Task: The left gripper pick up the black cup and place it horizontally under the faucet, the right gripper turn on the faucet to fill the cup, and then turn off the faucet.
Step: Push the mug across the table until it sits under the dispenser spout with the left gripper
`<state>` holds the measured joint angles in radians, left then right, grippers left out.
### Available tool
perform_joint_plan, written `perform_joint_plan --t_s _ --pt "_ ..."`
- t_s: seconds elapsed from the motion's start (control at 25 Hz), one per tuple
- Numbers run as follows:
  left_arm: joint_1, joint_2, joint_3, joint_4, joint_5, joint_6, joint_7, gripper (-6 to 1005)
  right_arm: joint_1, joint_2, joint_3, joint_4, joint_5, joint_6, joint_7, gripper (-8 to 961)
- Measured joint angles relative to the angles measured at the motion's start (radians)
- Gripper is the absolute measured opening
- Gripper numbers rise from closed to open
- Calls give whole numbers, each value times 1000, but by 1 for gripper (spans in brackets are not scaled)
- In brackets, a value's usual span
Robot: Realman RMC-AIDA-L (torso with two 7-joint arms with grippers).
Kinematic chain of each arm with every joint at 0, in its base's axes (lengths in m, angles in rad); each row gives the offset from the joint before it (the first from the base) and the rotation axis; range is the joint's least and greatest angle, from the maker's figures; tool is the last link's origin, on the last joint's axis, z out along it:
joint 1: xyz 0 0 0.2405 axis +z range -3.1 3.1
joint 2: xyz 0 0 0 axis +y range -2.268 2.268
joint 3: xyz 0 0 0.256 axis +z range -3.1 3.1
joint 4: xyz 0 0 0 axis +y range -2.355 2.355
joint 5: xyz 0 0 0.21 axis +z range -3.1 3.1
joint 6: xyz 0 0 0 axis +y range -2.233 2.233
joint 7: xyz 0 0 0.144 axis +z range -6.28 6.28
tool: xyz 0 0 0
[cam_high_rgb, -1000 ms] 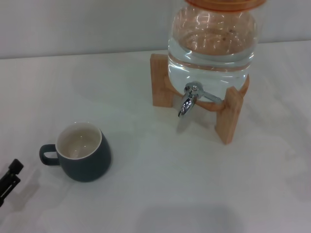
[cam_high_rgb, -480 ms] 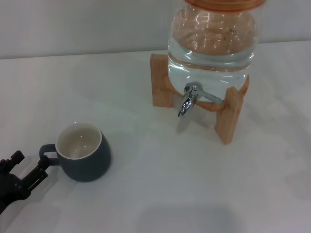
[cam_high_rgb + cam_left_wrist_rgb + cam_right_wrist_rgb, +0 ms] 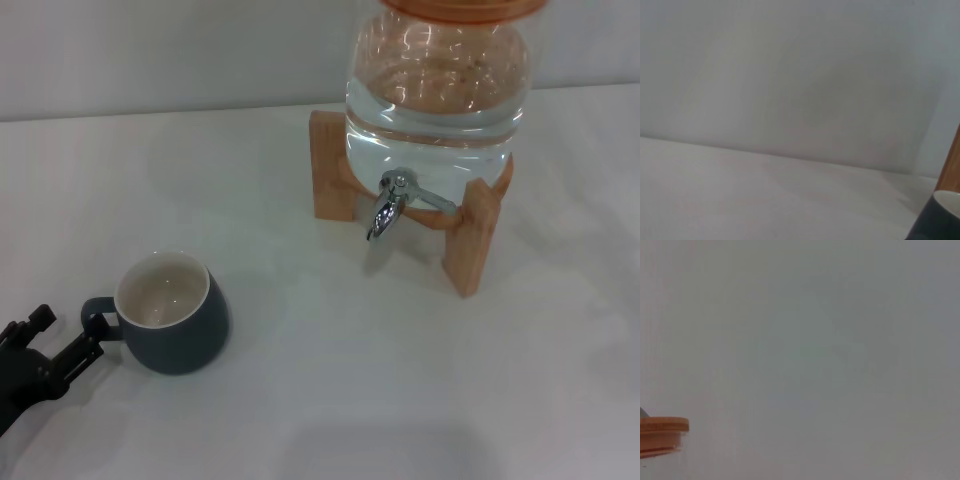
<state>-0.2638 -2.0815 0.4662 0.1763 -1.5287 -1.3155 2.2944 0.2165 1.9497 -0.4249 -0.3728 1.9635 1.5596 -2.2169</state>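
At the near left edge of the white bench point(image 3: 300, 400), the left end effector point(image 3: 62, 338) sits low with its two fingers spread apart, the right-hand fingertip just beside the loop handle of the black cup point(image 3: 172, 312). The cup stands upright on the bench, cream inside showing. Farther back and to the right, well apart from the cup, the faucet point(image 3: 388, 205) juts from the clear water jar point(image 3: 435, 85) on its wooden stand point(image 3: 470, 235). The right end effector appears in no view.
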Motion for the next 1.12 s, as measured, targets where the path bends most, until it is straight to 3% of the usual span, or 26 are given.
perform_joint_plan --t_s 0.64,0.88,1.12 --pt "-26 1 0 0 -3 38 -35 811 6 0 0 2 -3 -26 -4 798" --pt "-34 1 0 0 6 40 -39 619 6 0 0 7 -3 -26 -5 797" --pt "-34 3 0 3 6 39 -42 364 5 7 0 2 -4 -26 -4 798"
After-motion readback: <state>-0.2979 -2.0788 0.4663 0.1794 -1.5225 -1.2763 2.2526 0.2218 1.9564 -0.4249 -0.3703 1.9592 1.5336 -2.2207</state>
